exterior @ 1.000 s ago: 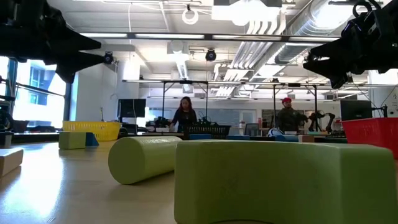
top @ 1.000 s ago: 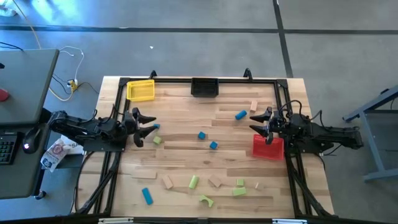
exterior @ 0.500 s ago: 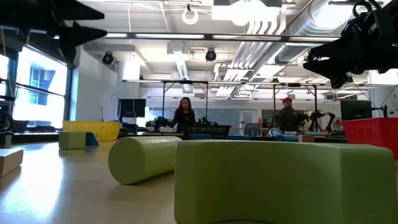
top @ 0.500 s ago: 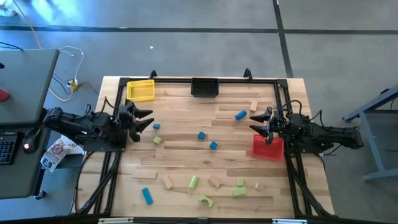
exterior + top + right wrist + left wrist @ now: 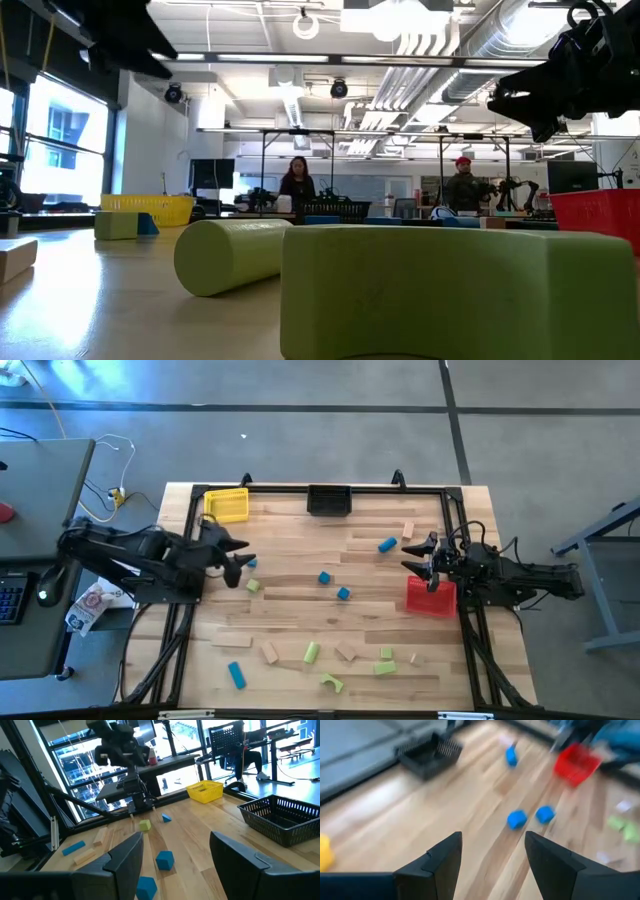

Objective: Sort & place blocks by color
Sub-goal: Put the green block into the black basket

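Small blocks lie scattered flat on the wooden table: blue ones (image 5: pixel 325 577) (image 5: pixel 343 593) (image 5: pixel 386 544) (image 5: pixel 236 674), light green ones (image 5: pixel 254 586) (image 5: pixel 311 652) (image 5: pixel 385 668) and tan ones (image 5: pixel 269 653) (image 5: pixel 346 651) (image 5: pixel 408 530). My left gripper (image 5: pixel 240 558) (image 5: pixel 492 855) hangs open above the table's left edge, tipped down toward the two blue cubes (image 5: pixel 517 819), with nothing between its fingers. At the right edge, just above the red bin (image 5: pixel 431 595), my right gripper (image 5: pixel 408 557) (image 5: pixel 175 855) stays level, open and empty.
A yellow bin (image 5: pixel 226 505) stands at the far left corner and a black bin (image 5: pixel 329 499) at the far middle. A black frame runs round the table's edges. In the low view a green cylinder (image 5: pixel 230 255) and a green block (image 5: pixel 450 290) lie close to the camera; people stand far behind.
My left gripper has risen from its level rest above the left edge and tipped its fingers down toward the middle of the table. In the low view it has climbed toward the picture's top. No block has moved.
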